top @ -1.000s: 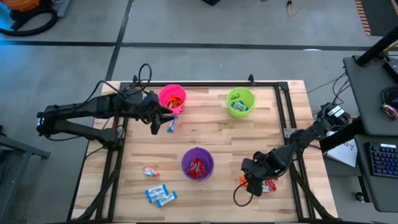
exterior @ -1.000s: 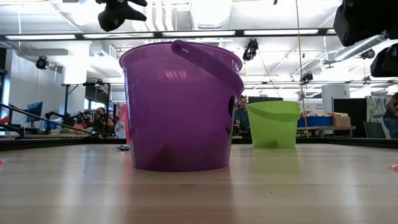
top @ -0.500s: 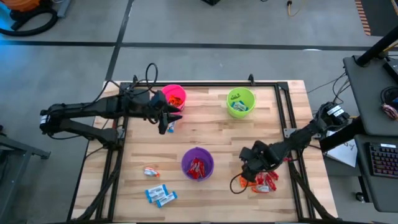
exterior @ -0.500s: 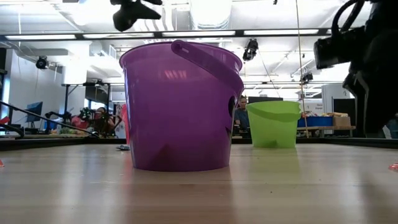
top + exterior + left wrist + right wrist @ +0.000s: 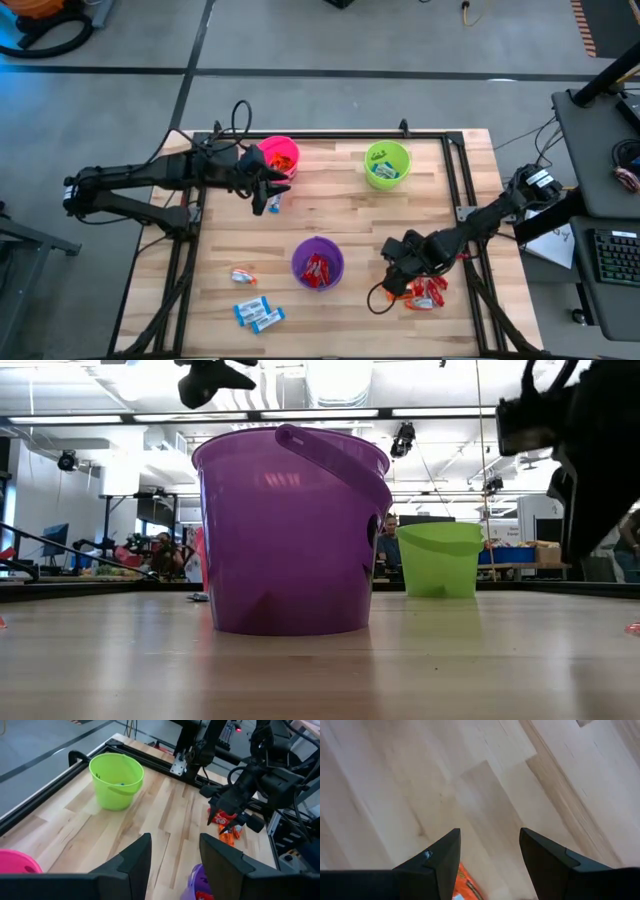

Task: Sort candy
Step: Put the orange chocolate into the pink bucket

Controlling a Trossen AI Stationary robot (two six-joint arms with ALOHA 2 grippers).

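Red and orange candies (image 5: pixel 425 292) lie in a heap near the table's right near corner; they also show in the left wrist view as candies (image 5: pixel 227 827). My right gripper (image 5: pixel 398 275) (image 5: pixel 490 832) hangs open just left of them, fingers pointing down at bare wood, with an orange candy (image 5: pixel 465 885) below and between its fingers. My left gripper (image 5: pixel 270 190) (image 5: pixel 175 837) is open and empty in the air beside the pink cup (image 5: pixel 278 158), over a blue-and-white candy (image 5: pixel 275 203). More candies (image 5: pixel 255 313) lie near the left near corner.
The purple cup (image 5: pixel 318 263) (image 5: pixel 290 530) holds red candies and stands mid-table toward the near edge. The green cup (image 5: pixel 387 163) (image 5: pixel 116 780) stands at the far side. A single candy (image 5: pixel 243 275) lies left of the purple cup. A black frame (image 5: pixel 460 170) borders the table.
My right gripper has moved off the red and orange candies toward the table's left and far side, leaving most of the heap uncovered; its arm has come into the low view from the right. My left gripper has shifted slightly toward the right.
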